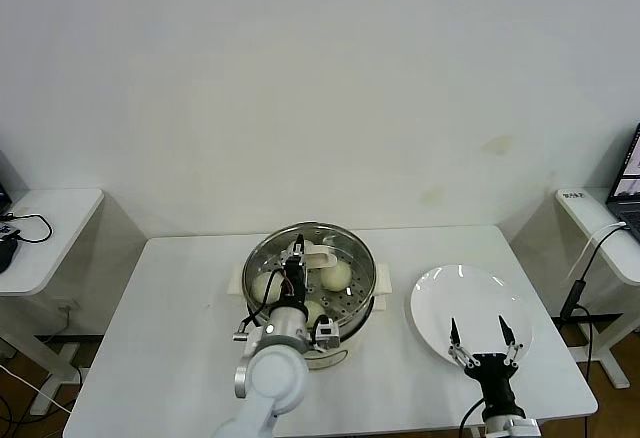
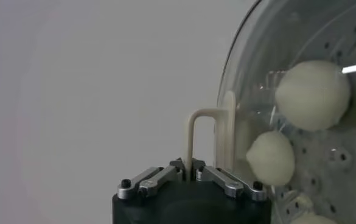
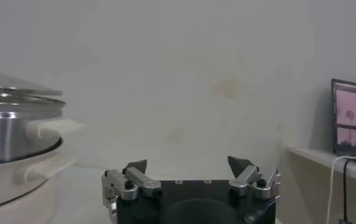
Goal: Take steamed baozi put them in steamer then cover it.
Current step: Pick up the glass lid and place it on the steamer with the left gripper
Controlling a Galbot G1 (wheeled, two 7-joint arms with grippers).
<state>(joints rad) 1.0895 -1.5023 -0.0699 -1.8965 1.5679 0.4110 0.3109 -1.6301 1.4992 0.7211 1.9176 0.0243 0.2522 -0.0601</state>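
White desk, plain wall behind. Steamer at centre, buns inside. Cover lies flat on top, handle upward, its long axis running left-right. My left gripper: fingers clamped on handle. Right gripper: fingers wide, empty, over plate. Risk as I judge: off-centre release leaves cover tilted

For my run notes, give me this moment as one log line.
left gripper: shut on cover handle, cover on steamer | baozi: inside | right gripper: open over plate
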